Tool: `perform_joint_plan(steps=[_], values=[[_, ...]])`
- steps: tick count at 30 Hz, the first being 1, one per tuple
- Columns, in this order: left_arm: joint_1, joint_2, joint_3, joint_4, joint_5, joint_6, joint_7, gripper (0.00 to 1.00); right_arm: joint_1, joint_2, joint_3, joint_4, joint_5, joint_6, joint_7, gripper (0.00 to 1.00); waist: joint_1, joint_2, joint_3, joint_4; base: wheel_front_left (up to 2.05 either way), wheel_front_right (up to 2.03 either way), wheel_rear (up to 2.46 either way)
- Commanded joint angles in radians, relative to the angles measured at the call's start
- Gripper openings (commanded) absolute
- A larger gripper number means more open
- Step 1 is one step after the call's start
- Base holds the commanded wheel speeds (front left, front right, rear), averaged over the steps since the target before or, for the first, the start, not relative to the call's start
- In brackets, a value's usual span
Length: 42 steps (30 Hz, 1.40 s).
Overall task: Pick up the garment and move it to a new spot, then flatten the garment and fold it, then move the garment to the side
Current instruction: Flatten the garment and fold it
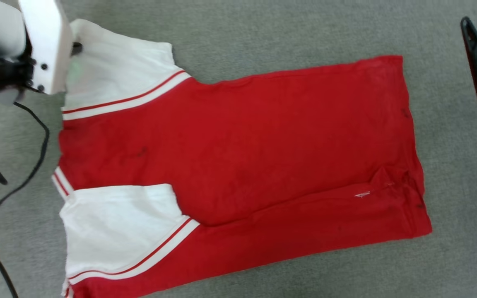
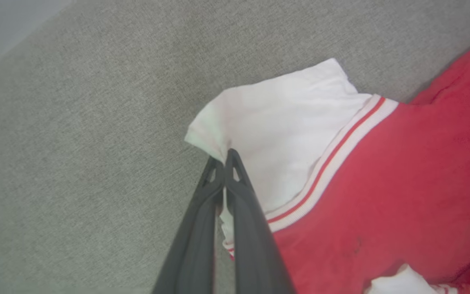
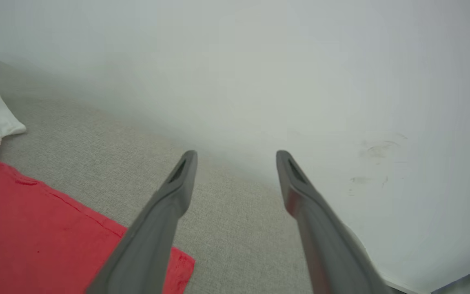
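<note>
As the garment (image 1: 238, 153) is limp, light cloth lying flat below my left gripper (image 2: 223, 157), I've clamped its white sleeve corner there; right gripper (image 3: 235, 155) gapes empty just off the hem.

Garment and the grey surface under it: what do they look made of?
Garment: likely soft knit jersey, matte red body, white sleeves; it wrinkles softly near the hem. Fibre cannot be told.
Grey surface: matte textile with fine heathered weave, carpet or upholstery cloth, unclear which.
</note>
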Motion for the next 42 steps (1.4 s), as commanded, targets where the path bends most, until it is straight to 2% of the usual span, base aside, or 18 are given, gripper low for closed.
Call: perform_joint_plan(steps=[1,4,9,14,17,22,32,33,34,42], values=[[0.016,-0.003,-0.002,-0.009,0.000,-0.004,-0.008,0.00,-0.018,-0.020,0.019,0.002,0.015,0.000,0.036,1.00,-0.0001,0.0000,-0.024,0.026,0.00,0.00,0.00],[0.033,-0.004,-0.014,-0.050,0.000,-0.010,-0.028,0.00,-0.098,-0.137,0.117,-0.003,0.089,-0.001,0.227,1.00,-0.0001,0.0000,-0.041,0.053,0.00,0.00,0.00],[0.056,-0.008,-0.027,-0.119,0.003,-0.017,-0.061,0.00,-0.219,-0.255,0.239,0.027,0.276,0.000,0.572,1.00,-0.0001,0.0000,-0.049,0.090,0.00,0.00,0.00],[0.065,-0.012,-0.033,-0.173,0.008,-0.018,-0.088,0.00,-0.334,-0.327,0.326,0.116,0.433,0.000,0.867,1.00,-0.0001,0.0000,-0.035,0.123,0.00,0.00,0.00],[0.057,-0.019,-0.036,-0.199,0.015,-0.020,-0.101,0.00,-0.388,-0.317,0.346,0.193,0.488,0.000,0.974,1.00,-0.0001,0.0000,-0.015,0.143,0.00,0.00,0.00],[0.037,-0.033,-0.042,-0.226,0.026,-0.021,-0.119,0.00,-0.436,-0.266,0.376,0.295,0.511,0.000,1.043,1.00,-0.0001,0.0000,0.021,0.171,0.00,0.00,0.00],[0.028,-0.031,-0.053,-0.232,0.031,-0.026,-0.149,0.00,-0.376,-0.210,0.526,0.399,0.528,0.000,0.995,1.00,-0.0001,0.0000,0.055,0.180,0.00,0.00,0.00],[0.031,-0.027,-0.053,-0.228,0.031,-0.026,-0.153,0.00,-0.387,-0.212,0.532,0.398,0.526,0.000,0.971,0.32,-0.0001,0.0000,0.052,0.178,0.00,0.00,0.00],[0.036,-0.023,-0.053,-0.225,0.031,-0.026,-0.159,0.00,-0.399,-0.213,0.532,0.402,0.529,0.000,0.950,0.00,-0.0001,0.0000,0.046,0.175,0.00,0.00,0.00],[0.093,0.002,-0.044,-0.225,0.014,-0.025,-0.228,0.00,-0.454,-0.237,0.544,0.424,0.558,0.000,0.779,0.00,-0.0001,0.0000,-0.054,0.163,0.00,0.00,0.00]])
